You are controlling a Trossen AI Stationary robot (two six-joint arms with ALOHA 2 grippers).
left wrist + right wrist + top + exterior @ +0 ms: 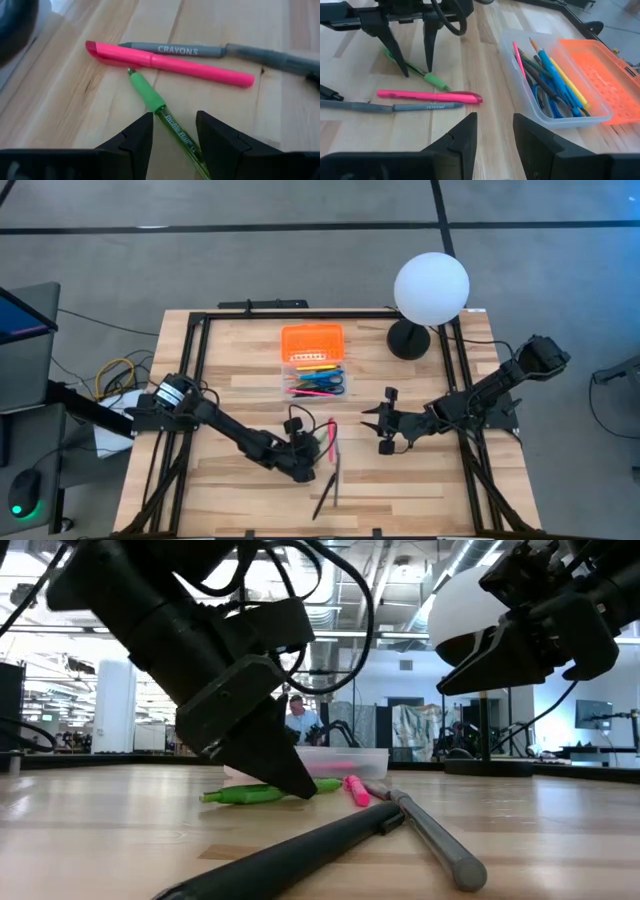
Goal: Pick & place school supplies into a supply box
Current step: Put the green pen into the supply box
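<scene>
My left gripper (174, 116) is open and points down at the table. Its fingers stand on either side of a green pen (150, 97) lying flat on the wood, which the right wrist view also shows (435, 79). Just beyond the pen lie a pink highlighter (175, 64), a grey crayon marker (180, 50) and a black pen (322, 498). The clear supply box (313, 380) sits farther back with its orange lid (312, 340) swung open. Inside are several pens and blue scissors (545, 97). My right gripper (383, 423) hovers open to the right of the pens.
A white globe lamp (430, 288) on a black base stands at the table's far right corner. A black frame (200, 330) runs around the work area. Bare wood (250, 405) lies between the box and the loose pens, and along the near edge.
</scene>
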